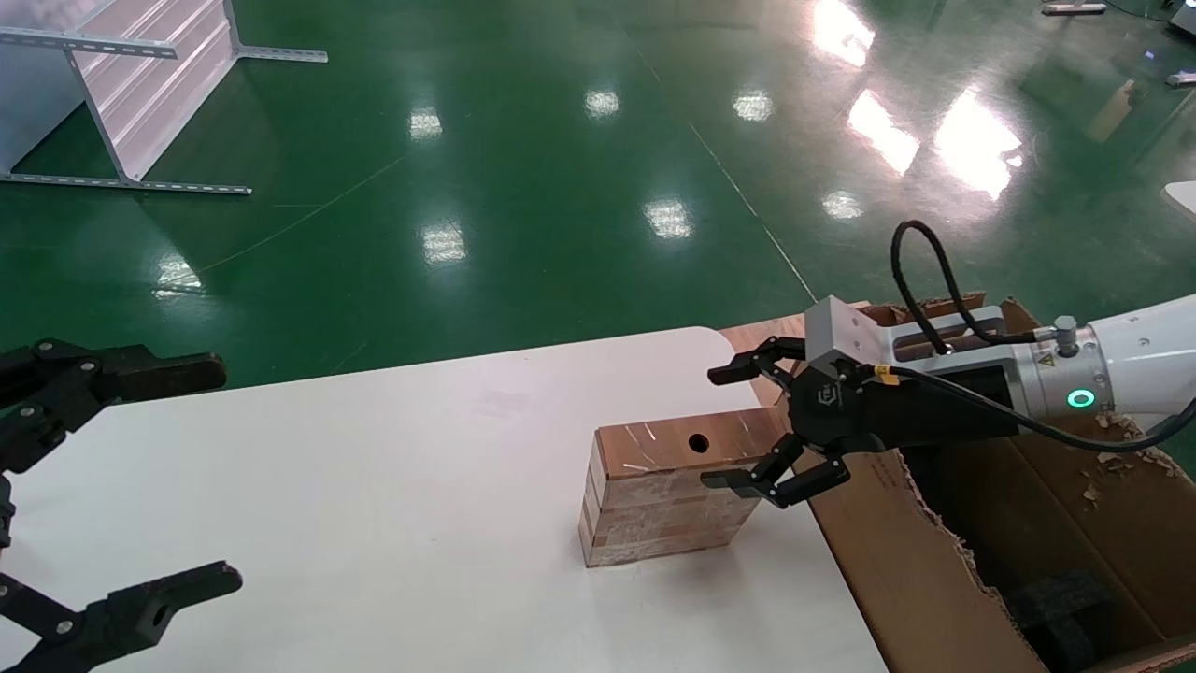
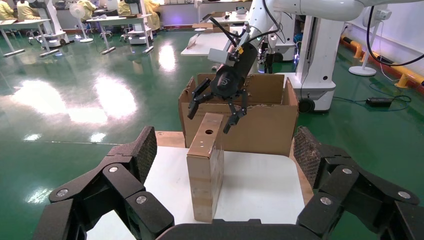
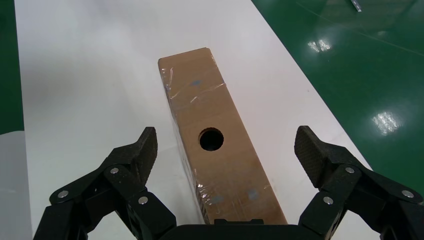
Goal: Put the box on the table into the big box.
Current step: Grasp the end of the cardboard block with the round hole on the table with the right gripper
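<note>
The box [image 1: 668, 495] stands on edge on the table [image 1: 374, 486], near its right end, with the round hole in its narrow top face. My right gripper [image 1: 724, 427] is open at the box's right end, one finger on each side of the top face, not touching. The right wrist view shows the box [image 3: 215, 145] between the spread fingers of this gripper [image 3: 227, 145]. The big box [image 1: 878, 542] stands right of the table, under my right arm. My left gripper [image 1: 201, 477] is open and empty at the table's left end; in its wrist view [image 2: 225, 145] it faces the box [image 2: 205, 165].
Black foam blocks [image 1: 1065, 608] lie inside the big box, whose torn flap edge runs beside the table's right edge. A metal frame [image 1: 140, 93] stands on the green floor far back left. White tabletop stretches between the box and my left gripper.
</note>
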### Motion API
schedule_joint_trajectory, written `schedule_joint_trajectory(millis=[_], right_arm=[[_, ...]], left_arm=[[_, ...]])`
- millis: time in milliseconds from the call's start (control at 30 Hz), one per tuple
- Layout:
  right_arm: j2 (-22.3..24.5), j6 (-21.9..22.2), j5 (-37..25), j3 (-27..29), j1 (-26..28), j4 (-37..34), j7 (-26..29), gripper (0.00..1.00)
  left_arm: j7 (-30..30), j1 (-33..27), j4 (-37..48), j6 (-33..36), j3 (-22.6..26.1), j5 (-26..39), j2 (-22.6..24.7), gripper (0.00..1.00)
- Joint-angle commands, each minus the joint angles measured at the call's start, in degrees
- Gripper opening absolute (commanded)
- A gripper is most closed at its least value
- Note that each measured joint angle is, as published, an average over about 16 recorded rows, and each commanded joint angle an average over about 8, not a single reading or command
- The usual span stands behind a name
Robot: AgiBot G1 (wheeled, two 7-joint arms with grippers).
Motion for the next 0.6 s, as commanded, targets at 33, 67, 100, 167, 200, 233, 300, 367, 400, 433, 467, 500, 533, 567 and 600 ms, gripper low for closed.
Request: schedule_joint_trajectory(millis=[33,67,100,167,200,233,300,367,400,433,467,500,533,567,600], right_arm=[[0.1,0.0,0.4,-0.8,0.3,0.1,-0.1,1.0],[0.1,0.0,0.5,-1.1,0.3,0.1,-0.1,1.0],[0.0,0.0,0.7,-1.5,0.4,0.2,-0.2,1.0],[0.0,0.1,1.0,-2.2,0.6,0.2,-0.3,1.0],[0.0,0.1,1.1,-2.5,0.7,0.2,-0.4,1.0],[-0.1,0.1,1.3,-2.9,0.8,0.1,-0.4,1.0],[-0.1,0.1,1.5,-3.5,1.0,0.1,-0.5,1.0],[-0.1,0.2,1.7,-4.1,1.2,0.0,-0.7,1.0],[-0.1,0.2,1.8,-4.5,1.3,-0.1,-0.7,1.0],[-0.1,0.2,1.8,-4.8,1.4,-0.2,-0.8,1.0],[0.0,0.2,1.9,-5.1,1.5,-0.2,-0.8,1.0],[0.0,0.2,2.0,-5.4,1.6,-0.3,-0.9,1.0],[0.0,0.2,2.0,-5.7,1.7,-0.4,-0.9,1.0],[0.0,0.3,2.1,-6.0,1.8,-0.5,-1.0,1.0],[0.0,0.3,2.2,-6.3,1.9,-0.6,-1.1,1.0]], left_arm=[[0.0,0.0,0.0,0.0,0.0,0.0,0.0,1.0],[0.0,0.0,0.0,0.0,0.0,0.0,0.0,1.0],[0.0,0.0,0.0,0.0,0.0,0.0,0.0,1.0],[0.0,0.0,0.0,0.0,0.0,0.0,0.0,1.0],[0.0,0.0,0.0,0.0,0.0,0.0,0.0,1.0],[0.0,0.0,0.0,0.0,0.0,0.0,0.0,1.0],[0.0,0.0,0.0,0.0,0.0,0.0,0.0,1.0],[0.0,0.0,0.0,0.0,0.0,0.0,0.0,1.0],[0.0,0.0,0.0,0.0,0.0,0.0,0.0,1.0],[0.0,0.0,0.0,0.0,0.0,0.0,0.0,1.0],[0.0,0.0,0.0,0.0,0.1,0.0,0.0,1.0],[0.0,0.0,0.0,0.0,0.1,0.0,0.0,1.0],[0.0,0.0,0.0,0.0,0.1,0.0,0.0,1.0],[0.0,0.0,0.0,0.0,0.1,0.0,0.0,1.0],[0.0,0.0,0.0,0.0,0.1,0.0,0.0,1.0]])
